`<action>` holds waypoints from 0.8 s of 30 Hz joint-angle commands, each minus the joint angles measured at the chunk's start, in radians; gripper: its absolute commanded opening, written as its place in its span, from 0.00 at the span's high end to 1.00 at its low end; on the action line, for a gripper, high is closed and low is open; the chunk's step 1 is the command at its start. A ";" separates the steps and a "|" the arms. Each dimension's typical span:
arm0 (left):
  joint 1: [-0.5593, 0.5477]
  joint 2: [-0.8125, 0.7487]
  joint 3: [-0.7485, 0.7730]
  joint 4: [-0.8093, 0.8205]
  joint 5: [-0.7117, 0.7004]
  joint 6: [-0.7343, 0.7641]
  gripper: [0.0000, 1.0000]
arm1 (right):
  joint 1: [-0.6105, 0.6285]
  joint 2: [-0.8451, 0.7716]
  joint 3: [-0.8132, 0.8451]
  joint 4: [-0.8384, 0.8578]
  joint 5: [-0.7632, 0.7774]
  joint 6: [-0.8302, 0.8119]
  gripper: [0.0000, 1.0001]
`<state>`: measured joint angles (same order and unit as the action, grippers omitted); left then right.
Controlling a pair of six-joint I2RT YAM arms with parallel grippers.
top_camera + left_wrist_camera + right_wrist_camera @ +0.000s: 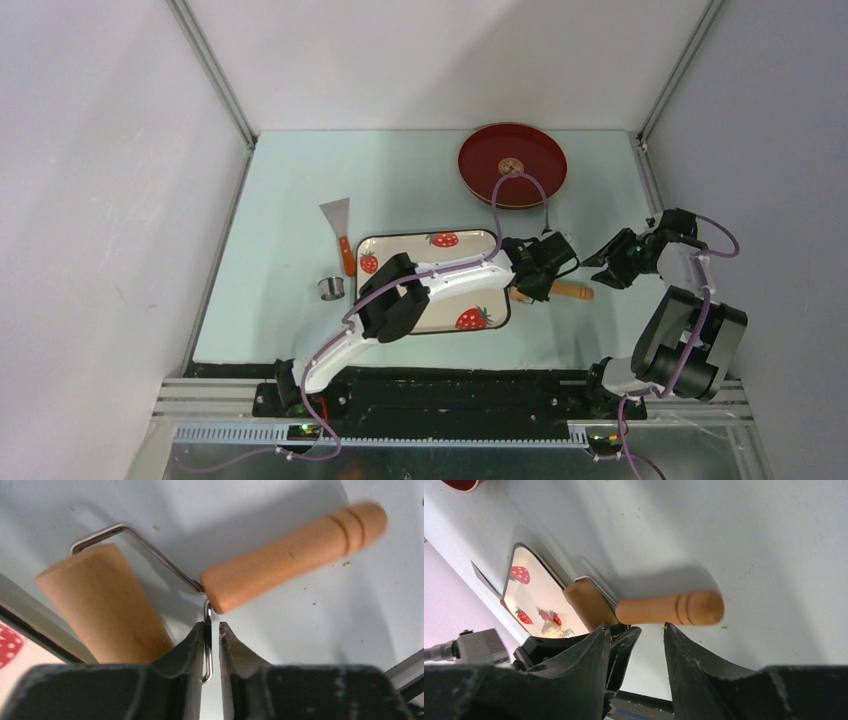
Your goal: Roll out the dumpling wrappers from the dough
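Observation:
A tan wooden roller [570, 291] lies on the table just right of the strawberry-patterned plate [470, 240]. In the left wrist view its drum [105, 605] is at the left and its handle [295, 555] at the upper right. My left gripper [212, 625] straddles the roller's thin wire frame [207, 640]. The jaws are narrow, the wire rests against the left finger, and a slit remains on the other side. My right gripper [636, 629] hangs open and empty just right of the handle [669, 609]. The dough and the dumpling wrappers are hidden; my left arm [400, 295] covers much of the plate.
A red round tray [480, 180] with a gold emblem sits at the back. A metal scraper with an orange handle [338, 220] and a small steel ring cutter [331, 288] lie left of the plate. Frame posts stand at the back corners.

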<state>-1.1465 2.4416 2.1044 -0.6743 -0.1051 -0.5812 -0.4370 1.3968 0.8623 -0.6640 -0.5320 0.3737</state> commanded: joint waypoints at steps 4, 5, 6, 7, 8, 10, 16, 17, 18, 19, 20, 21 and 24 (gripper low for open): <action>-0.006 0.020 0.036 -0.055 -0.023 -0.022 0.99 | -0.005 -0.064 -0.014 -0.009 -0.026 0.015 0.52; -0.004 0.015 0.039 -0.054 -0.025 -0.022 1.00 | -0.005 -0.075 -0.014 -0.008 -0.029 0.020 0.51; -0.003 0.008 0.044 -0.054 -0.023 -0.021 1.00 | -0.005 -0.081 -0.014 -0.006 -0.038 0.022 0.51; 0.000 0.003 0.047 -0.053 -0.024 -0.021 1.00 | -0.005 -0.091 -0.014 -0.005 -0.043 0.024 0.51; 0.002 -0.016 0.047 -0.054 -0.029 -0.018 1.00 | -0.005 -0.097 -0.013 -0.005 -0.054 0.023 0.49; 0.005 -0.049 0.048 -0.054 -0.053 -0.005 1.00 | -0.005 -0.113 -0.012 -0.007 -0.074 0.016 0.46; 0.000 -0.159 0.048 -0.051 -0.144 0.042 1.00 | -0.006 -0.213 0.002 -0.012 -0.100 0.019 0.33; -0.003 -0.168 0.046 -0.053 -0.157 0.046 1.00 | -0.007 -0.227 0.005 -0.009 -0.106 0.023 0.32; -0.005 -0.187 0.044 -0.053 -0.165 0.056 1.00 | -0.008 -0.252 0.016 -0.009 -0.110 0.030 0.29; -0.008 -0.197 0.039 -0.054 -0.184 0.061 1.00 | -0.009 -0.264 0.022 -0.012 -0.119 0.034 0.28; -0.010 -0.218 0.035 -0.053 -0.194 0.070 1.00 | -0.010 -0.284 0.039 -0.016 -0.122 0.038 0.26; -0.011 -0.228 0.022 -0.053 -0.212 0.074 1.00 | -0.011 -0.292 0.047 -0.026 -0.130 0.038 0.25; -0.012 -0.284 -0.005 -0.052 -0.243 0.086 1.00 | -0.012 -0.322 0.088 -0.049 -0.150 0.034 0.21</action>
<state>-1.1488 2.3211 2.1056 -0.7521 -0.2497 -0.5373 -0.4427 1.1202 0.8688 -0.6884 -0.6292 0.4000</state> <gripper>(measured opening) 0.019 0.759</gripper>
